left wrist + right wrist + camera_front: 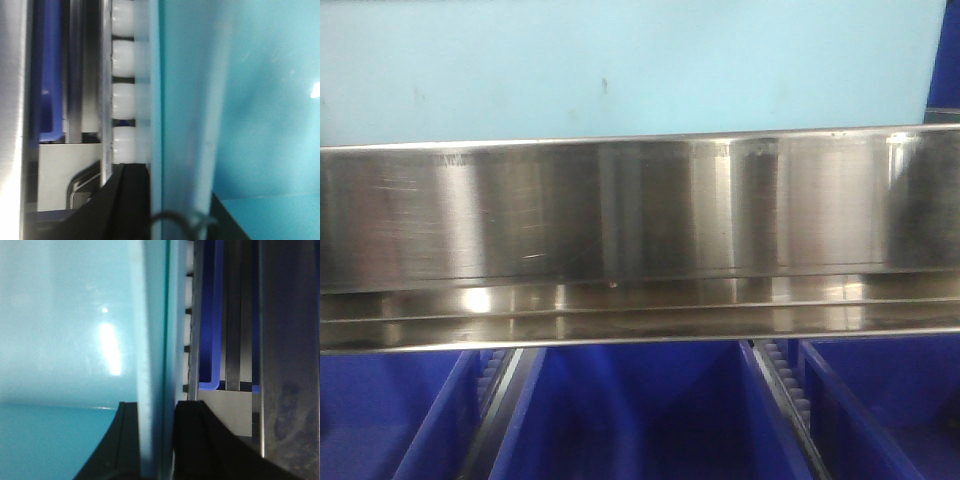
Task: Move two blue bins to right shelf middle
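Steel shelf rail blocks my front view; light blue bin sits above it, base hidden. Left gripper and right gripper each pinch its wall, blurry close-ups. Dark blue bins below, cropped.

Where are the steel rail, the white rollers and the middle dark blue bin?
Steel rail [640, 210], front view, brushed front face.
White rollers [123, 100], left wrist view, third roller down.
Middle dark blue bin [640, 420], front view, its inside.

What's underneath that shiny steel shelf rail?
Three dark blue bins sit side by side, with white roller tracks between them. The rail hides their far ends, so any contents there cannot be seen.
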Tool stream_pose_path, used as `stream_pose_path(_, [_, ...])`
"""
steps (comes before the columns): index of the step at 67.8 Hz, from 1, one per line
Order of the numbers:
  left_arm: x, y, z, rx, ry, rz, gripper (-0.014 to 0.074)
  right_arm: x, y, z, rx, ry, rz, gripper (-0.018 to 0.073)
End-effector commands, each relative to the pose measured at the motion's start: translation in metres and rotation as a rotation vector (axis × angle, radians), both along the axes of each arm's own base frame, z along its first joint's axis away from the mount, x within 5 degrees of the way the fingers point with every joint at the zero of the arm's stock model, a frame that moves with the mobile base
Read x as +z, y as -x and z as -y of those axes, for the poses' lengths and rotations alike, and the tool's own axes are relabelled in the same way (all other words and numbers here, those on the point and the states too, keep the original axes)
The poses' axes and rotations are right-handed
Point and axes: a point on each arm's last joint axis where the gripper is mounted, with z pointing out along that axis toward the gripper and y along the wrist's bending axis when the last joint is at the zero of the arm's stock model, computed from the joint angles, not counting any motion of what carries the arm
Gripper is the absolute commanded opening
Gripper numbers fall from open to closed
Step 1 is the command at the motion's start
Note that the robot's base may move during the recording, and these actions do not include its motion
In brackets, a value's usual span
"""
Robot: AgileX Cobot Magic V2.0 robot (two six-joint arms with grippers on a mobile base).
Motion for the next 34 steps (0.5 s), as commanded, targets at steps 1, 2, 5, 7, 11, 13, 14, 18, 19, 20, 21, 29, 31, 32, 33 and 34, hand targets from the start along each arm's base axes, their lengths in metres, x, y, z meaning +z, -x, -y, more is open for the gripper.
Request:
stream_pose_path(1, [0.002,0.001,0.002,0.004,0.038,0.003,-0.0111,0.0,-0.001,-0.001,0.004,-0.017,0.007,-0.0165])
stream_pose_path(2, [0.002,0.001,0.002,0.004,0.037,0.001,-0.0111,0.0,-0.001,-0.001,0.004,-0.017,0.007,-0.0165])
stream_pose_path(5, [0.002,0.002,0.002,-0.004,0.032,-0.004,-0.0111,0.0,-0.001,-0.001,0.006,-0.016,0.007,-0.0165])
stream_pose_path(7, [0.002,0.002,0.002,-0.01,0.029,-0.004,-0.0111,0.0,-0.001,-0.001,0.008,-0.015,0.008,-0.0165])
stream_pose_path(11, [0.002,0.002,0.002,-0.017,0.026,-0.003,-0.0111,0.0,-0.001,-0.001,0.012,-0.015,0.009,-0.0165])
stream_pose_path(13, [0.002,0.002,0.002,-0.017,0.026,-0.003,-0.0111,0.0,-0.001,-0.001,0.012,-0.015,0.009,-0.0165])
stream_pose_path(14, [0.002,0.002,0.002,-0.018,0.026,-0.003,-0.0111,0.0,-0.001,-0.001,0.012,-0.017,0.008,-0.0165])
stream_pose_path(18, [0.002,0.002,0.002,-0.021,0.025,-0.002,-0.0111,0.0,-0.001,-0.001,0.012,-0.017,0.008,-0.0165])
stream_pose_path(19, [0.002,0.002,0.002,-0.021,0.025,-0.002,-0.0111,0.0,-0.001,-0.001,0.014,-0.016,0.009,-0.0165])
stream_pose_path(20, [0.002,0.002,0.002,-0.021,0.025,-0.002,-0.0111,0.0,-0.001,-0.001,0.017,-0.015,0.009,-0.0165])
stream_pose_path(21, [0.002,0.002,0.002,-0.021,0.025,-0.002,-0.0111,0.0,-0.001,-0.001,0.019,-0.014,0.01,-0.0165])
stream_pose_path(29, [0.006,0.003,0.002,-0.043,0.022,0.008,-0.0111,0.002,-0.001,-0.002,0.031,-0.012,0.019,-0.0165])
stream_pose_path(31, [0.007,0.003,0.002,-0.043,0.026,0.013,-0.0111,0.004,-0.001,-0.002,0.031,-0.014,0.026,-0.0165])
stream_pose_path(32, [0.01,0.003,0.002,-0.043,0.032,0.02,-0.0111,0.004,-0.001,-0.002,0.031,-0.015,0.028,-0.0165])
stream_pose_path(33, [0.012,0.004,0.002,-0.044,0.037,0.027,-0.0111,0.005,-0.001,-0.001,0.031,-0.016,0.032,-0.0165])
stream_pose_path(34, [0.015,0.004,0.002,-0.044,0.042,0.034,-0.0111,0.007,0.0,-0.001,0.031,-0.017,0.038,-0.0165])
